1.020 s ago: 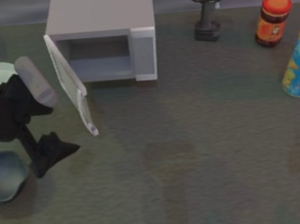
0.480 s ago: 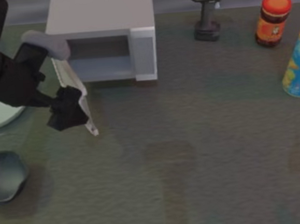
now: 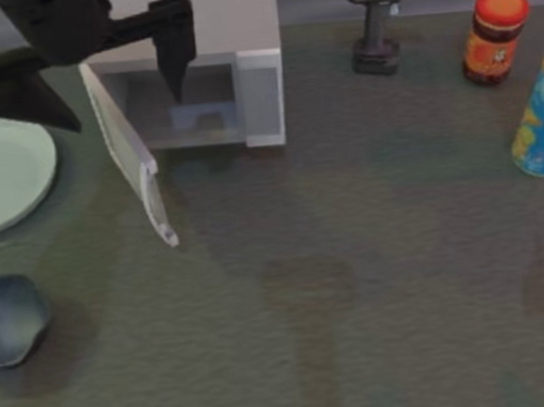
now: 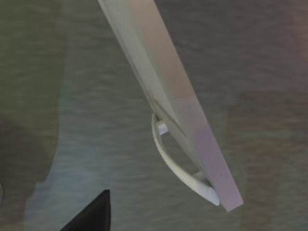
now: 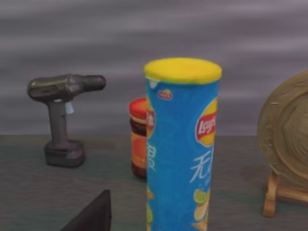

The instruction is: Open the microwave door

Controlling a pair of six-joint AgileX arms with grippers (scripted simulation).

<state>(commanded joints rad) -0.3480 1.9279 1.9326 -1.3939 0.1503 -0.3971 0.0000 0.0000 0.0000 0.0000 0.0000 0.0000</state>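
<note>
- The microwave [image 3: 184,41] sits at the upper left of the top view, its flat pale top facing the camera and the grey control panel [image 3: 262,99] at the right of its front.
- The microwave door [image 3: 127,158] is swung wide open, hinged at the left of the cavity and reaching down toward the middle left of the frame; the cavity behind it lies exposed.
- In my left wrist view the door [image 4: 168,91] runs diagonally across the frame, with its curved white handle [image 4: 175,163] at the free end.
- My left gripper [image 3: 92,71] hovers at the upper left of the top view, above the microwave's left front corner, fingers spread wide apart and clamped on nothing; one finger [image 3: 173,51] points down over the cavity, another lies left of the door.
- My right gripper does not show in the top view; I cannot tell its state.
- A pale green plate [image 3: 1,173] lies at the left edge and a dark blue bowl [image 3: 8,319] at the lower left.
- A drill [image 3: 384,15], a red-lidded jar [image 3: 494,35] and a blue chips can [image 3: 543,116] line the upper right.
</note>
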